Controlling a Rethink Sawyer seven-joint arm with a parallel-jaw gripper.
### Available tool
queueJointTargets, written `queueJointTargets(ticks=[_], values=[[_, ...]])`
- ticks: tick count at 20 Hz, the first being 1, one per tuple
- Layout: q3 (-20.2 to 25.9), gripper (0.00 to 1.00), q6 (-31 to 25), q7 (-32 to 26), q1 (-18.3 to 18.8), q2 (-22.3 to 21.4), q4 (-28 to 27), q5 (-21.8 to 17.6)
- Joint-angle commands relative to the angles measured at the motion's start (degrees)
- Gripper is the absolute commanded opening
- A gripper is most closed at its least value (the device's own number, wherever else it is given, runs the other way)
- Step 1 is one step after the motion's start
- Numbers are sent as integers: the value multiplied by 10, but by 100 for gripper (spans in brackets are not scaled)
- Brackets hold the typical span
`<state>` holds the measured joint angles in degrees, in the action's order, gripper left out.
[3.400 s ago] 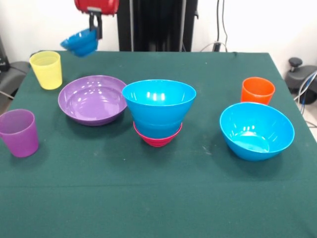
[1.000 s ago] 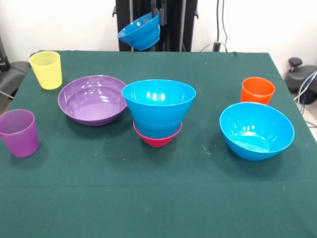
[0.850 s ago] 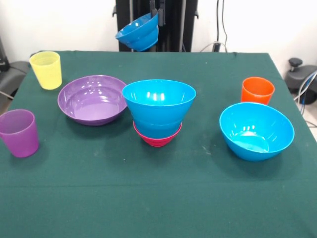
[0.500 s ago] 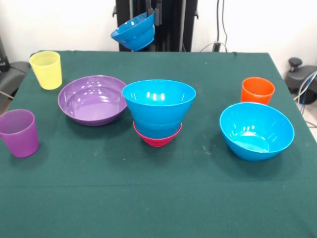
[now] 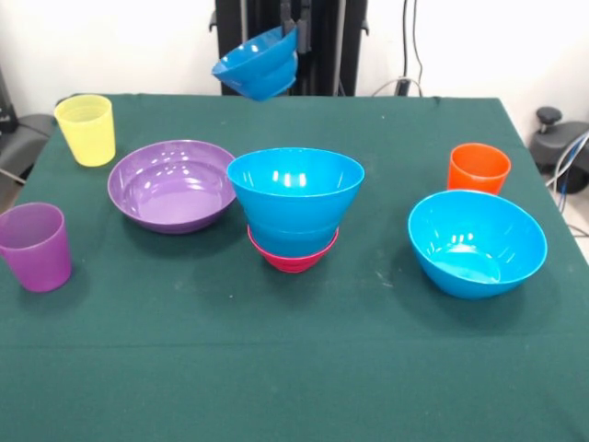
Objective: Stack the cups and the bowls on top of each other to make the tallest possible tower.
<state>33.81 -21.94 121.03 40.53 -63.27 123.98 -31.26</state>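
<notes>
**Mara:** Since three seconds back, the small blue bowl [image 5: 257, 62] has travelled from above the yellow cup [image 5: 86, 129] toward the middle and now hangs tilted high over the table's far side, behind the tower [image 5: 294, 207].

**Jun:** And the gripper [image 5: 294, 28]?

**Mara:** Front view, the only one: it's pinching that bowl by its rim. The tower is one blue bowl [image 5: 295, 195] sitting on the magenta bowl [image 5: 293, 255]. The purple bowl [image 5: 172, 184] lies just beside it; the purple cup [image 5: 35, 246], orange cup [image 5: 479, 168] and another blue bowl [image 5: 477, 242] stand apart.

**Jun:** Risks?

**Mara:** Held by one edge, it's tilted. Released off-centre, I'd guess it lands crooked, or knocks the stack off its narrow magenta base.
</notes>
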Motion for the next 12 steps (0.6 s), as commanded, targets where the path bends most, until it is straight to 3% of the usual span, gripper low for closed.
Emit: queueJointTargets(ticks=[1, 7, 12], values=[[-22, 0, -45, 1, -44, 74, -66, -35], [-49, 0, -23, -5, -60, 117, -97, -57], [-28, 0, -48, -46, -41, 137, -126, -37]])
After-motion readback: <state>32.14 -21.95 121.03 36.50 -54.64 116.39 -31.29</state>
